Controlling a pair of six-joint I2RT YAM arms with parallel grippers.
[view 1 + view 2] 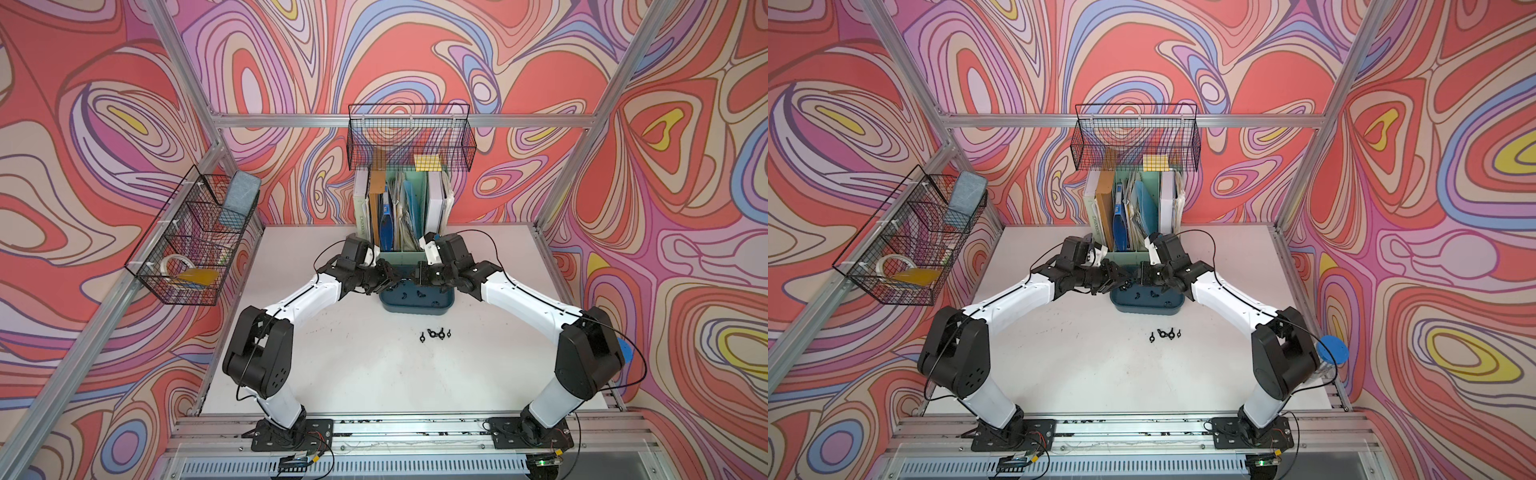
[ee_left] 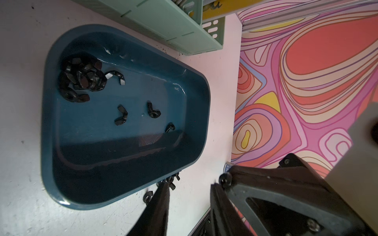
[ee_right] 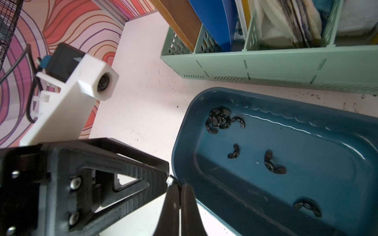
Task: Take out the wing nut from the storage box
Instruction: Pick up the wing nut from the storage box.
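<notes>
Left wrist view: the left gripper (image 2: 190, 189) hangs by the box (image 2: 49, 126) rim, jaws half apart and empty. The right gripper (image 3: 180, 187) beside it is pinched closed on a wing nut. Wing nuts (image 2: 81, 75) lie inside the box; four more nuts (image 1: 432, 333) sit on the table (image 1: 332, 374) in front.

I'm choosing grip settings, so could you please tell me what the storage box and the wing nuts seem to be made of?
The storage box looks like glossy moulded plastic: dark teal, bright highlights on its smooth walls. The wing nuts look like black-finished metal with a dull sheen, though plastic cannot be excluded.
</notes>
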